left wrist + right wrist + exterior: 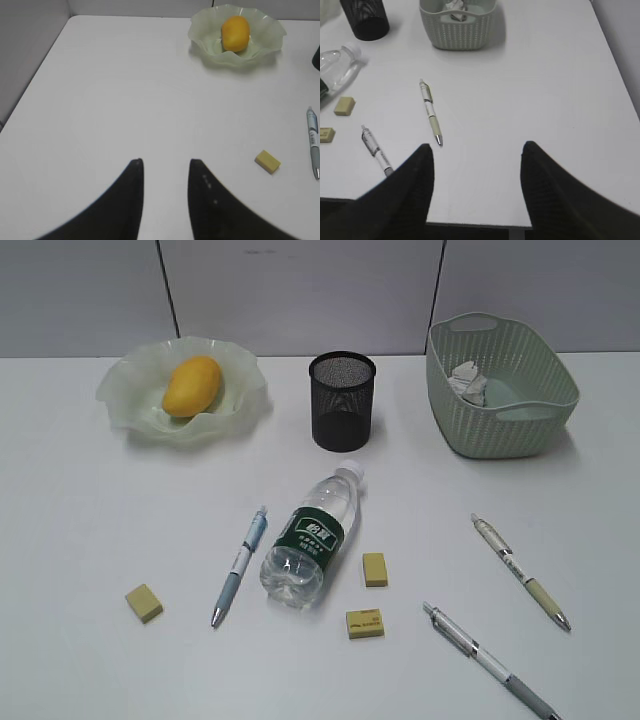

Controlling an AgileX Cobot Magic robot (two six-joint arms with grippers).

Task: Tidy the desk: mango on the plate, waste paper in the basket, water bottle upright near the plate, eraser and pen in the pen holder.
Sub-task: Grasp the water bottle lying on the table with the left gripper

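Note:
The mango (190,385) lies in the wavy-rimmed plate (128,400) at the back left. In the basket (520,425) at the back right sits the waste paper (468,380). The water bottle (313,535) lies on its side mid-desk, cap toward the pen holder (342,400). Three yellow erasers (144,602) (374,569) (365,623) and three pens (240,565) (520,570) (490,660) lie flat on the desk. My left gripper (166,162) hangs open over bare desk at the left. My right gripper (477,146) stands open above the front edge, close to a pen (431,112). Neither holds anything.
A grey wall runs along the desk's back and left side. The desk's front edge (470,222) lies just under my right gripper. Neither arm shows in the exterior view.

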